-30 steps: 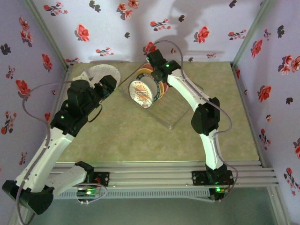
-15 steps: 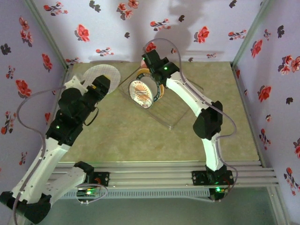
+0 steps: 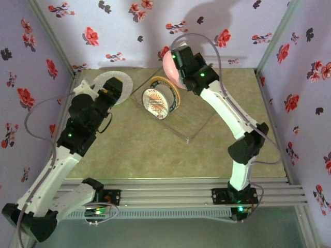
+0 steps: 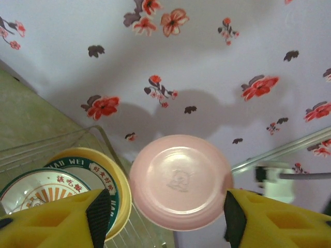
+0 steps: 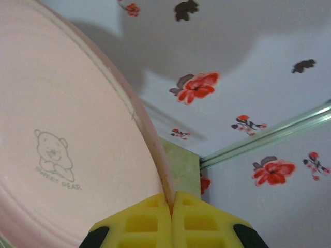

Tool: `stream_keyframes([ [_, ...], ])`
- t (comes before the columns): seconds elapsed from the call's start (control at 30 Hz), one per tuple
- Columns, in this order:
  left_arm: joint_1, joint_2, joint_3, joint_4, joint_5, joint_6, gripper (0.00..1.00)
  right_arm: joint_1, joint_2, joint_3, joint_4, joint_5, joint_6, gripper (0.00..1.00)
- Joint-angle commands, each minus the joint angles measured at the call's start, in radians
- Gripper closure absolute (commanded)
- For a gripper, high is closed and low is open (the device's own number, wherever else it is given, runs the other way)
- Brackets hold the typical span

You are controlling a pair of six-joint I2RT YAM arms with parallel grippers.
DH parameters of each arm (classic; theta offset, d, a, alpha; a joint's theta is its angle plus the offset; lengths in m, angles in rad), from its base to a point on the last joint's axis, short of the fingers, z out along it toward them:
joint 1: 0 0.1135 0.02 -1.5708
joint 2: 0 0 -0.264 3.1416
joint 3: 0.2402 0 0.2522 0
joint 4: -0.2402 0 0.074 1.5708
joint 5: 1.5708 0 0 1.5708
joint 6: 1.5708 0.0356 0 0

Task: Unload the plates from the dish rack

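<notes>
Pink plate [image 5: 62, 144], glossy with a faint bear print, held on edge above the far corner of the dish rack [image 3: 194, 121]. Its rim is pinched between the closed fingers of the right gripper [image 5: 171, 209], arm stretched high over the rack. Left gripper [image 4: 165, 219] left of rack, fingers apart, empty. Three other plates [image 3: 160, 98] stand in rack.

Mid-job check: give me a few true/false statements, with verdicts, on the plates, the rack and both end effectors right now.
1. The right end effector pinches the pink plate by its rim. True.
2. The pink plate rests in the dish rack. False: it is held up in the air, out of the rack.
3. The left end effector holds a plate. False: it is open and empty.
4. The sunburst plate stands in the dish rack. True.
</notes>
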Motion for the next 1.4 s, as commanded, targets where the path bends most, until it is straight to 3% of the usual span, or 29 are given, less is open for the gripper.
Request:
stream_keyframes([
  [0.0,-0.021,0.066,0.088,0.017,0.076,0.013,0.37,-0.02,-0.107,-0.017,0.028,0.044,-0.012,1.0],
  [0.2,-0.09,0.266,0.263,-0.101,0.191,0.117,0.36,-0.083,-0.239,-0.052,-0.064,-0.051,0.113,1.0],
  [0.53,-0.239,0.609,0.65,-0.368,0.268,0.35,0.34,-0.254,-0.432,-0.143,-0.211,-0.531,0.45,1.0],
  [0.77,-0.261,0.695,0.711,-0.367,0.293,0.363,0.35,-0.29,-0.477,-0.2,-0.212,-0.744,0.572,1.0],
  [0.87,-0.262,0.711,0.728,-0.402,0.273,0.365,0.44,-0.294,-0.479,-0.203,-0.219,-0.779,0.598,1.0],
  [1.0,-0.262,0.724,0.745,-0.444,0.253,0.372,0.64,-0.3,-0.48,-0.211,-0.217,-0.83,0.623,1.0],
  [1.17,-0.262,0.725,0.746,-0.458,0.229,0.357,1.0,-0.304,-0.477,-0.228,-0.209,-0.876,0.645,1.0],
  [1.37,-0.262,0.719,0.742,-0.467,0.224,0.346,1.0,-0.305,-0.476,-0.257,-0.184,-0.915,0.647,1.0],
])
